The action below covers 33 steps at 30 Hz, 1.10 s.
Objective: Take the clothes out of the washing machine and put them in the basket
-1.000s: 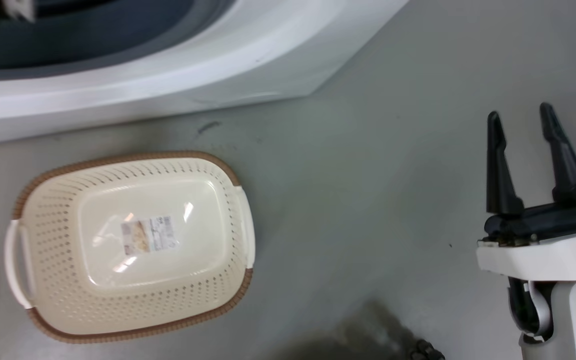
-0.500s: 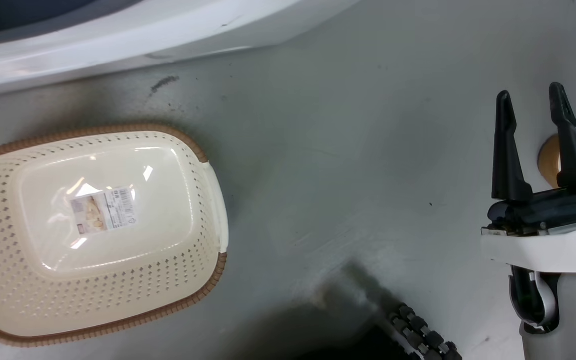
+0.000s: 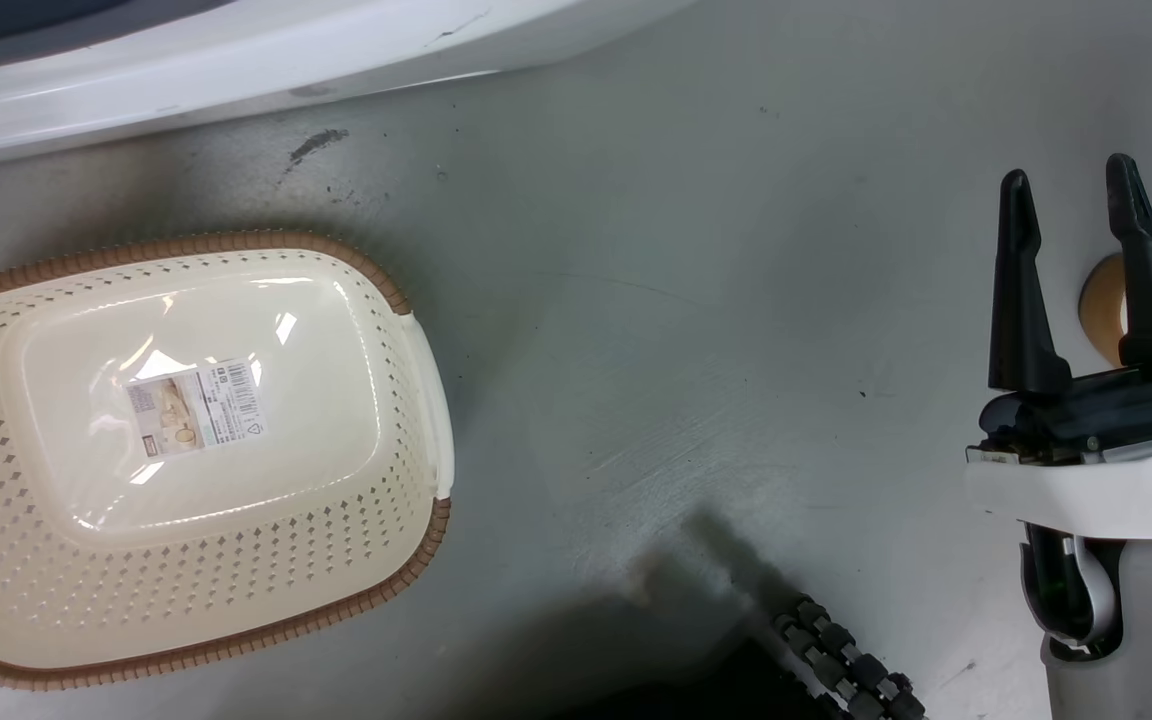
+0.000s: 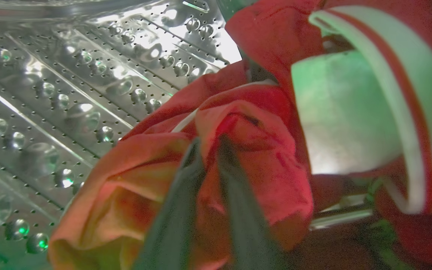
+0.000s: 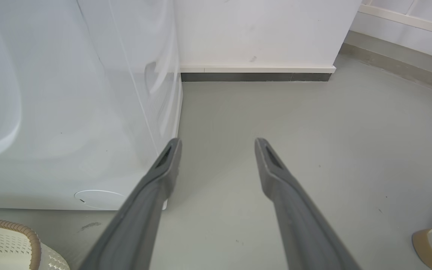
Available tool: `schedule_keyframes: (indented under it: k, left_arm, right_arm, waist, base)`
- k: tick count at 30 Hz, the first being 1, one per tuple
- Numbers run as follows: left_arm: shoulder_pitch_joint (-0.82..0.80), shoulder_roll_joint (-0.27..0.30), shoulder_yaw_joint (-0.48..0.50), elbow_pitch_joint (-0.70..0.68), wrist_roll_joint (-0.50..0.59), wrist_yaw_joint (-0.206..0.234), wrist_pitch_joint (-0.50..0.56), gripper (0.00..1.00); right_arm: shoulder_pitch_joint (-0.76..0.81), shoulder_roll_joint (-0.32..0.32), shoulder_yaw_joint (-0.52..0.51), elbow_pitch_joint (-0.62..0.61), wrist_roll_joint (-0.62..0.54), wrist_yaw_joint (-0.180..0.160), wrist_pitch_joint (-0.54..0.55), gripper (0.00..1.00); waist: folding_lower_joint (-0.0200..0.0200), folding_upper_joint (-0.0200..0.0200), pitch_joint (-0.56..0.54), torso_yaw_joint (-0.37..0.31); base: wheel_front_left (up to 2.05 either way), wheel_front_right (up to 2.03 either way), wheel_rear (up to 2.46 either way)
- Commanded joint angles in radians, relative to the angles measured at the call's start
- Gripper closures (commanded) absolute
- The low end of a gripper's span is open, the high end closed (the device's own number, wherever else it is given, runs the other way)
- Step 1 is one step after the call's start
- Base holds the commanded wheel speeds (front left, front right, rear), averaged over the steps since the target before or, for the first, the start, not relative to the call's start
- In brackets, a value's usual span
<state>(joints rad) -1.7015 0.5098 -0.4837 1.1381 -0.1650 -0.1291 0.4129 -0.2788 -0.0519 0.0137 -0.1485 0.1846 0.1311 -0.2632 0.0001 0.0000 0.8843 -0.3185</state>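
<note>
Clothes (image 4: 261, 123) bunched in drum (image 4: 69, 93), centre-right of left wrist frame, left gripper (image 4: 210, 148) pinching a red fold dead ahead; right gripper (image 3: 1069, 190) spread, holding nothing, upper right; basket (image 3: 236, 240) empty, lower left.

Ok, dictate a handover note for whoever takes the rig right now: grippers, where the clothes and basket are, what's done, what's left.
Left gripper: shut on a fold of the red clothes, inside the washing machine drum.
Right gripper: open, empty, above the floor.
Basket: on the floor near the machine's base, nothing in it.
Done: first grasp.
To do: pull the clothes out, drop them in the basket, check the drum for more.
</note>
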Motion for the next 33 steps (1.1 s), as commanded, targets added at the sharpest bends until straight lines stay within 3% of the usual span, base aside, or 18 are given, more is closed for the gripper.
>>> schedule_keyframes:
  k: [1, 6, 10, 23, 33]
  left_arm:
    - [0.028, 0.004, -0.010, 0.011, -0.008, 0.000, -0.008, 1.00]
    - [0.029, 0.003, -0.034, 0.006, -0.046, 0.000, -0.055, 1.00]
    - [0.078, -0.020, -0.029, 0.006, -0.087, 0.000, -0.156, 1.00]
    - [0.330, -0.117, -0.070, 0.010, -0.196, 0.000, -0.427, 1.00]
    - [0.538, -0.144, -0.136, -0.067, -0.282, 0.000, -0.608, 1.00]
  right_arm:
    - [-0.015, 0.003, -0.002, 0.000, -0.005, -0.001, -0.002, 0.00]
    - [-0.017, 0.003, -0.006, 0.004, -0.013, -0.001, -0.002, 0.00]
    - [-0.005, 0.003, -0.006, 0.007, -0.041, -0.001, -0.002, 0.00]
    - [0.066, 0.002, -0.016, 0.051, -0.128, -0.001, -0.002, 0.00]
    - [0.136, 0.002, -0.030, 0.074, -0.171, -0.001, -0.002, 0.00]
  waist:
    - [-0.0001, 0.0000, -0.002, 0.003]
    - [-0.0001, 0.0000, -0.023, 0.014]
    - [-0.0001, 0.0000, -0.067, 0.036]
    - [-0.0001, 0.0000, -0.295, 0.132]
    - [-0.0001, 0.0000, -0.443, 0.194]
  base:
    - [0.00, 0.00, 0.00]
    - [0.00, 0.00, 0.00]
    - [0.00, 0.00, 0.00]
    - [0.00, 0.00, 0.00]
    - [0.00, 0.00, 0.00]
